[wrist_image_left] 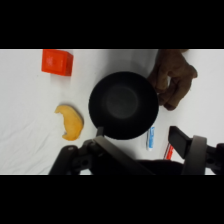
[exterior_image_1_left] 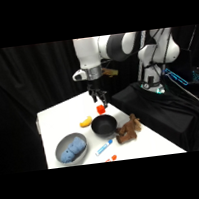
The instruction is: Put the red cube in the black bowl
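The red cube (exterior_image_1_left: 100,108) sits on the white table just behind the black bowl (exterior_image_1_left: 105,126). In the wrist view the red cube (wrist_image_left: 57,62) lies at the upper left and the black bowl (wrist_image_left: 124,105) fills the middle, with nothing inside it. My gripper (exterior_image_1_left: 99,102) hangs high above the table, right over the cube in the side view. In the wrist view the gripper (wrist_image_left: 139,136) is open, its fingers spread at the bowl's near rim with nothing between them. The cube is not between the fingers.
A yellow-orange banana-like piece (wrist_image_left: 70,121) lies left of the bowl and a brown plush toy (wrist_image_left: 172,80) right of it. A blue-white tube (exterior_image_1_left: 104,147) and a tiny red bit (exterior_image_1_left: 113,157) lie near the front edge. A grey bowl (exterior_image_1_left: 71,149) holds a blue thing.
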